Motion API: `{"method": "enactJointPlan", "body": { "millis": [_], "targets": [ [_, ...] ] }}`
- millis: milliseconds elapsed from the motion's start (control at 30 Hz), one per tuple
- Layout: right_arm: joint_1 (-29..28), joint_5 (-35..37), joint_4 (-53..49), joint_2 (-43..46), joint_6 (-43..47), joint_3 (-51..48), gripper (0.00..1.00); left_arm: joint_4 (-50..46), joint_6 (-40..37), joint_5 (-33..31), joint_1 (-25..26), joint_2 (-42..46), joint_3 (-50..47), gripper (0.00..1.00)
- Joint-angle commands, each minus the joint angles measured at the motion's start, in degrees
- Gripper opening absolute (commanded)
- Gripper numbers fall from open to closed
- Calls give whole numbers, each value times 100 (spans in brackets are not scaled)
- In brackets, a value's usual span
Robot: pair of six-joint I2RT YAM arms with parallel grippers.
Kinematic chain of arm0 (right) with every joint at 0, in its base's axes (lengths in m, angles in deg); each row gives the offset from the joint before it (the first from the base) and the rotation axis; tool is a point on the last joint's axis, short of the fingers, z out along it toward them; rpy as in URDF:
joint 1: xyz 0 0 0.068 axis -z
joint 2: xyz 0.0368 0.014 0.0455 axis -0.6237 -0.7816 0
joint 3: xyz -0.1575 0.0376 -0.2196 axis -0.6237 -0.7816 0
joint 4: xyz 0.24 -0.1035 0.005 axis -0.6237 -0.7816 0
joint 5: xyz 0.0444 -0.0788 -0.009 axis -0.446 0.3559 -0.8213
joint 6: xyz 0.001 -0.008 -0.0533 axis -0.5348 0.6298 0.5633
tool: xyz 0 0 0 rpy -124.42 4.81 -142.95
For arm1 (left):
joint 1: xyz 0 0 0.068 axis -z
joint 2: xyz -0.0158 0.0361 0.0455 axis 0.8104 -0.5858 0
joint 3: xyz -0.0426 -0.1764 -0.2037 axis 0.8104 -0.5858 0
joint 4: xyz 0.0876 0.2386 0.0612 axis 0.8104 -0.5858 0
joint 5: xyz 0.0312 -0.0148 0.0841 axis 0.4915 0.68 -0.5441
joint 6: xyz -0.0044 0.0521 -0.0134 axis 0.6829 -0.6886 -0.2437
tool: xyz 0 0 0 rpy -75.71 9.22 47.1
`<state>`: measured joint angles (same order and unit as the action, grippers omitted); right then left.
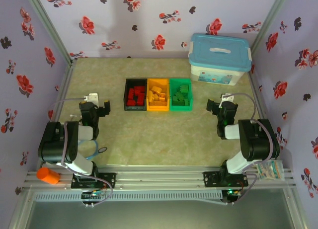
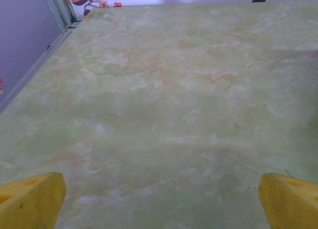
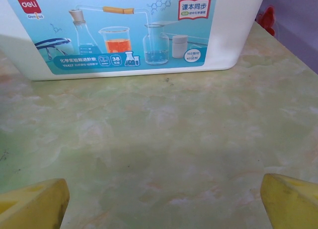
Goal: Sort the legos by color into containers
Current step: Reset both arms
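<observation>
Three containers stand side by side at the middle of the table. The black bin [image 1: 135,106] holds red legos [image 1: 135,95]. The yellow-orange bin [image 1: 157,108] holds yellow-orange legos [image 1: 158,94]. Green legos [image 1: 180,93] lie in the green bin [image 1: 180,107]. My left gripper [image 1: 95,108] rests left of the bins, open, nothing between its yellow fingertips [image 2: 31,199]. Right of the bins, my right gripper [image 1: 222,106] is open too, with bare table between its fingertips [image 3: 289,200].
A large white box with a light blue lid [image 1: 219,58] stands at the back right, its labelled side [image 3: 119,33] facing my right gripper. An orange cylinder [image 1: 48,176] lies on the front rail at the left. Floral walls enclose the marbled table [image 1: 164,139].
</observation>
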<state>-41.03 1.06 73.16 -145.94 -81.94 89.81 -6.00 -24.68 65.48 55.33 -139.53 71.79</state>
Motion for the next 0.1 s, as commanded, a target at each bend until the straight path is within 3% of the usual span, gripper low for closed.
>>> {"method": "enactJointPlan", "body": {
  "millis": [0,67],
  "targets": [
    [33,-62,9,53,31,97,99,-102,56,219,-122,49,154,100],
    [33,-58,-7,42,36,105,99,-68,40,219,-120,53,138,100]
  ]
}}
